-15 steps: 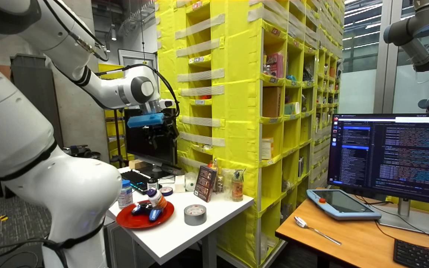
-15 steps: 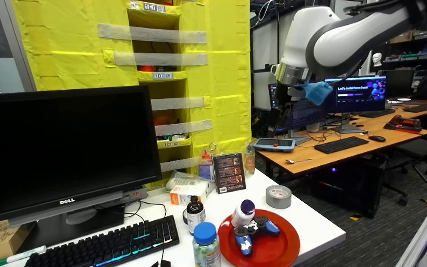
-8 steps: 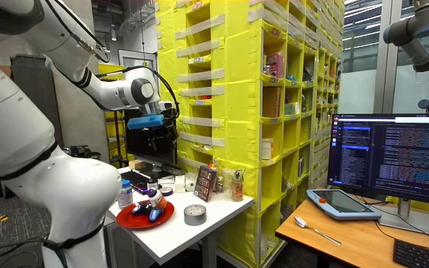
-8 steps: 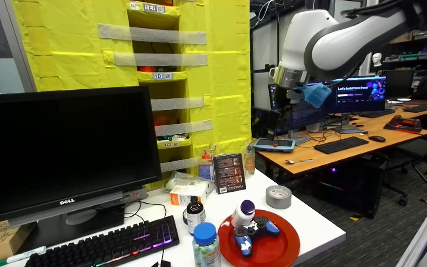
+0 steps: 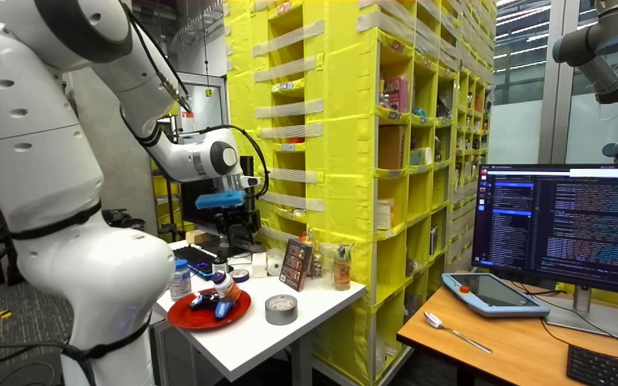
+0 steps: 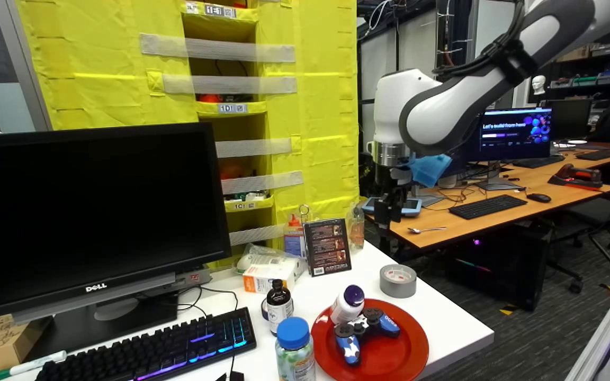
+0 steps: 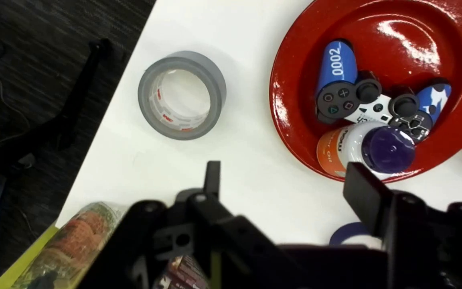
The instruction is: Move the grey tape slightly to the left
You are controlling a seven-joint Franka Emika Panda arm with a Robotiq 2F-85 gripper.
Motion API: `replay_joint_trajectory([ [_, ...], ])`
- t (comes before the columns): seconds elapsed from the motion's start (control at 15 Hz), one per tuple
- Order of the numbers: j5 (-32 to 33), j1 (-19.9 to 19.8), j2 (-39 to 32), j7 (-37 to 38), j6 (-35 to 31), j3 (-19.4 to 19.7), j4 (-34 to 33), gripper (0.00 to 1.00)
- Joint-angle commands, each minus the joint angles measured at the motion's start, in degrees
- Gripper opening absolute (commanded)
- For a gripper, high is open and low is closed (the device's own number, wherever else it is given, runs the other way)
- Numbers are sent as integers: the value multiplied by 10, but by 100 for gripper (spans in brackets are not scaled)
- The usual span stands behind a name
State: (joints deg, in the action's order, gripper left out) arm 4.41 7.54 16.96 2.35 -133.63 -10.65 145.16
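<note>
The grey tape, a low grey roll, lies flat on the white table near its edge, right of the red plate in an exterior view (image 5: 281, 317) and behind the plate in an exterior view (image 6: 398, 289). In the wrist view, the grey tape (image 7: 217, 90) shows at upper left with its centre hole visible. My gripper (image 7: 283, 166) is open, with nothing between its fingers. The grey tape lies ahead and left of the fingertips in that view. My gripper hangs above the table in both exterior views (image 5: 239, 236) (image 6: 387, 225), apart from the tape.
The red plate (image 7: 291, 132) holds a game controller (image 7: 337, 80) and a white bottle with a purple cap (image 7: 389, 148). A dark upright case (image 6: 328, 247) and a spray bottle (image 5: 341, 271) stand by the yellow shelf (image 5: 341, 214). The table edge runs close beside the tape.
My arm has swung and lowered: the gripper is lower, shifted left in an exterior view. The tape and the plate have not moved.
</note>
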Motion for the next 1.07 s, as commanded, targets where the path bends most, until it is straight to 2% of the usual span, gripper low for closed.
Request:
replay_joint_trajectory([
  [0.0,8,-12,-53,10,2,13,-25,45],
  [0.4,-4,-23,-105,2,-20,40,-7,1],
  [1.0,-26,-37,-214,-3,-78,69,-1,0],
])
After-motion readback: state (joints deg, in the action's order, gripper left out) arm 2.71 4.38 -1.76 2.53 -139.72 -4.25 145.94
